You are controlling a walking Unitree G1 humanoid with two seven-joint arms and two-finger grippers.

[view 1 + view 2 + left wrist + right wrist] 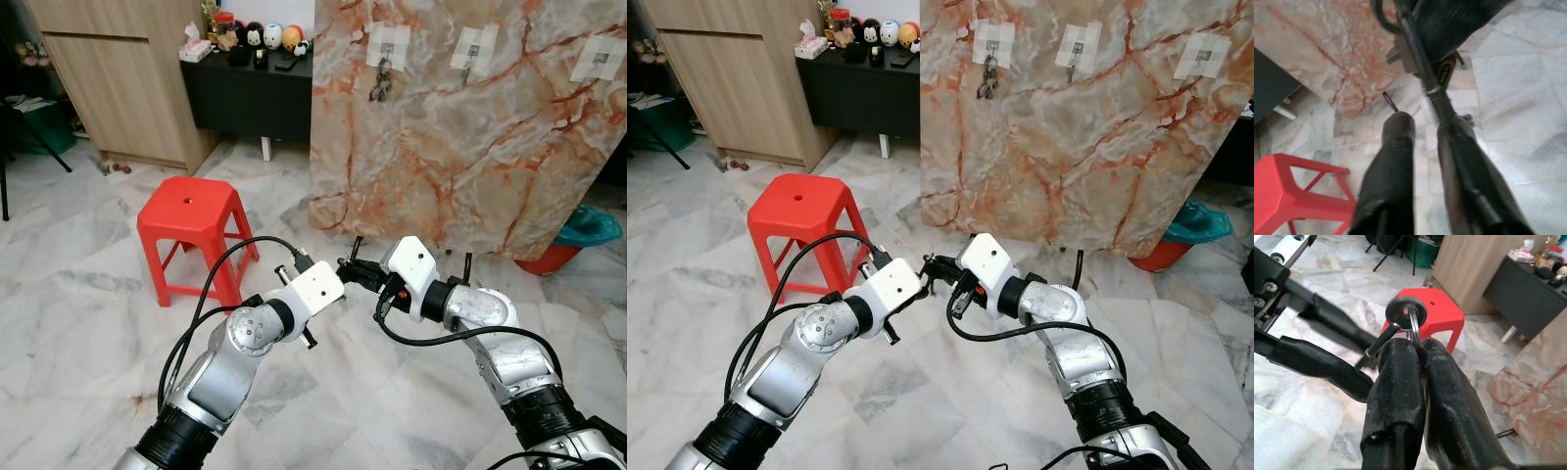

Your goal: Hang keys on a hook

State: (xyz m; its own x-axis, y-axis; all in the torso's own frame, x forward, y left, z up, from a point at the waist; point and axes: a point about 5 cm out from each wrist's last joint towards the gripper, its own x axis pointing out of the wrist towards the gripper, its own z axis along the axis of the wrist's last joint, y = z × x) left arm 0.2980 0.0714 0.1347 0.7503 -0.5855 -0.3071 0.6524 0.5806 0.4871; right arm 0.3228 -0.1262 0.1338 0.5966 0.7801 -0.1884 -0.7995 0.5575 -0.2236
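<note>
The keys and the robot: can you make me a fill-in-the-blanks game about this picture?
1. The right gripper is shut on a key ring with a ______ key head.
2. The plastic stool on the floor is ______.
3. The marble board has ______ white hook pads stuck near its top.
4. A bunch of keys already hangs from the hook on the robot's ______.

Missing words: black; red; three; left
</note>
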